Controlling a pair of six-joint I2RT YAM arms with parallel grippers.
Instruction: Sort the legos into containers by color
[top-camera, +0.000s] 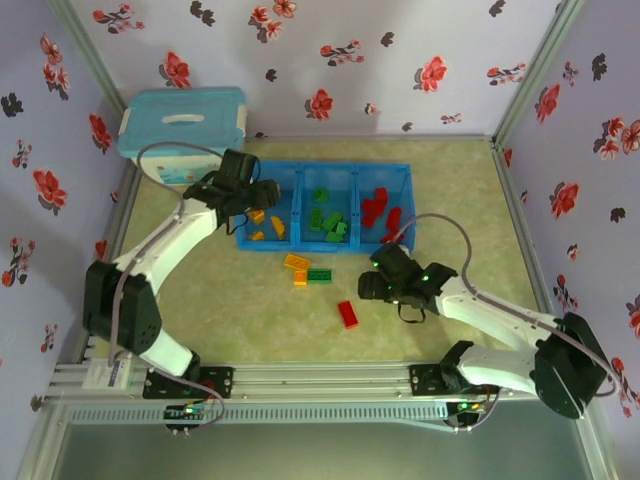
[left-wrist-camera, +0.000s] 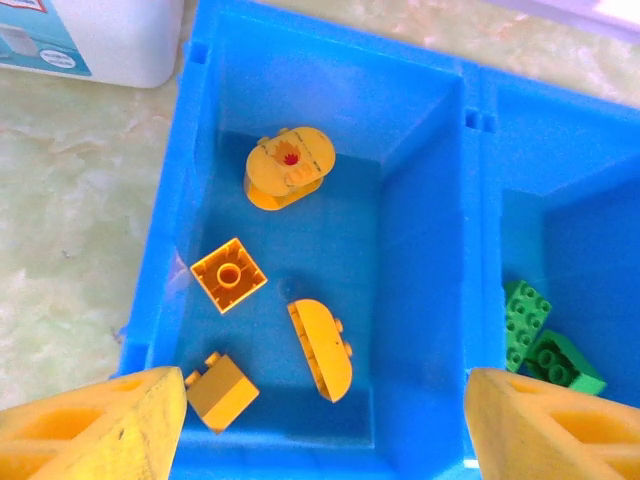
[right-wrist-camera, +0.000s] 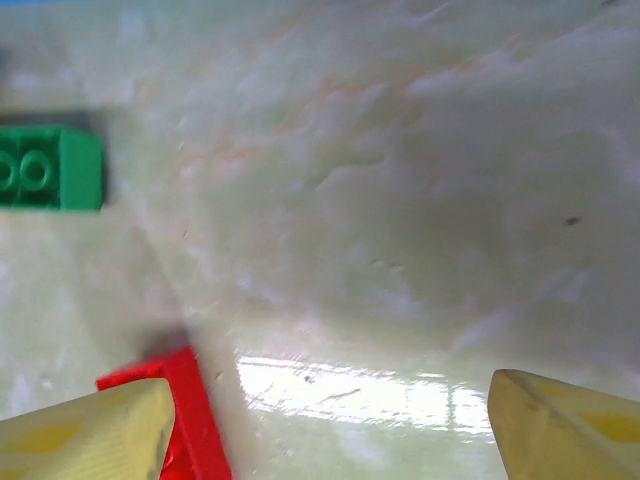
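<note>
Inside bright-blue plastic tray: small studded bricks colour-sorted.
Near tray: few loose bricks unsorted.
Left tool, right tool: spread, empty.

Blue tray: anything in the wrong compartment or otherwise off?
Nothing stands out. Tray: orange-yellow bricks left, green bricks middle, red bricks right, none visibly mixed. Loose bricks lie unsorted on the table.

left claw over left compartment of tray; right claw near red lego, seemingly open.
</note>
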